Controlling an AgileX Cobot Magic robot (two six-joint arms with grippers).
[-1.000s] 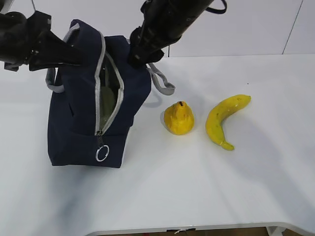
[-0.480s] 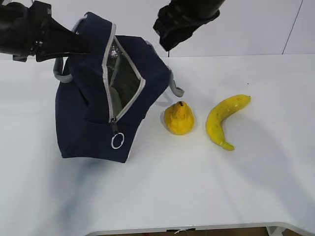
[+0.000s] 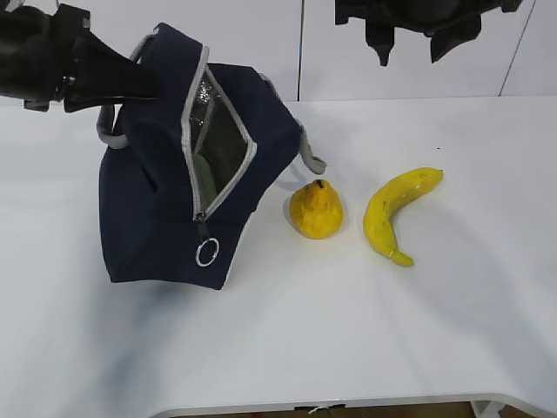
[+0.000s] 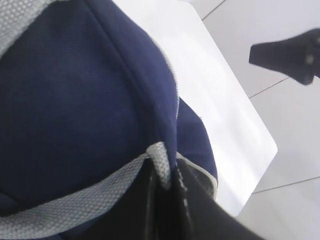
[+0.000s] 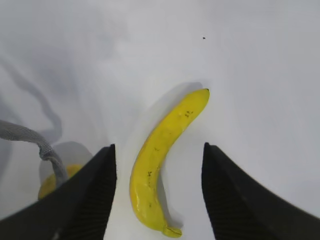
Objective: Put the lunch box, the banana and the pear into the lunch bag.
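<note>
The navy lunch bag (image 3: 165, 209) stands tilted at the left of the table, zipper open. A pale green shape, the lunch box (image 3: 202, 174), shows inside the opening. My left gripper (image 3: 144, 83) is shut on the bag's grey handle (image 4: 157, 162) at its top and holds it up. The pear (image 3: 316, 209) sits right of the bag. The banana (image 3: 396, 213) lies further right. My right gripper (image 3: 409, 43) is open and empty, high above the banana (image 5: 160, 165), which shows between its fingers (image 5: 90, 195). The pear's edge (image 5: 50, 182) shows at the left.
A loose grey handle loop (image 3: 309, 157) hangs off the bag's right side, close to the pear. The white table (image 3: 348, 331) ends at a front edge near the bottom. A white wall stands behind.
My right gripper has left the bag's top and moved right and up, now over the banana. The bag was lifted and tilted, its opening wider; it has held still since half a second ago.
</note>
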